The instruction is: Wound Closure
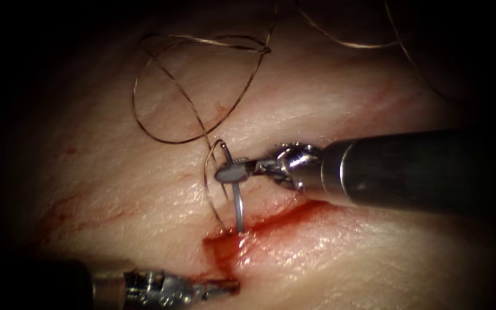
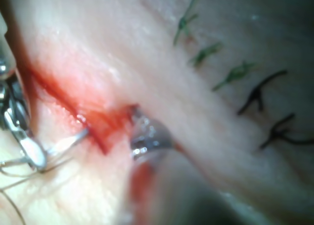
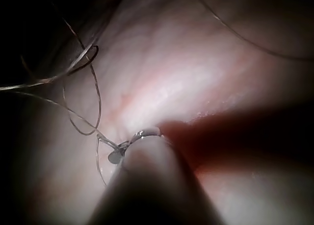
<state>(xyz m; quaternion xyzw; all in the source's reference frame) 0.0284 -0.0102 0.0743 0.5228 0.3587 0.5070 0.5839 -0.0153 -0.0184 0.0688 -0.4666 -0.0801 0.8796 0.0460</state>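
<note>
My right tool [image 1: 232, 172] reaches in from the right with its jaws shut on the curved needle [image 1: 237, 204], gripping about a third of the way from the thread end. The needle hangs down and its tip meets the red cut [image 1: 282, 218] near the cut's left end, at the upper edge. How deep the tip sits cannot be seen. Thread [image 1: 162, 103] runs from the needle's tail in loose loops over the tissue [image 1: 116, 183] to the upper left. My left tool [image 1: 228, 285] lies low at the left, jaws shut on the near edge of the cut, its tip against the red fluid [image 1: 225, 252]. The left wrist view shows the needle [image 2: 73, 139] beside the cut [image 2: 93, 122].
Red fluid pools at the cut's left end and streaks the tissue further left [image 1: 58, 215]. More thread [image 1: 340, 40] crosses the far side. In the left wrist view, tied dark stitches [image 2: 260, 95] and green stitch ends [image 2: 235, 73] sit in a row on the tissue.
</note>
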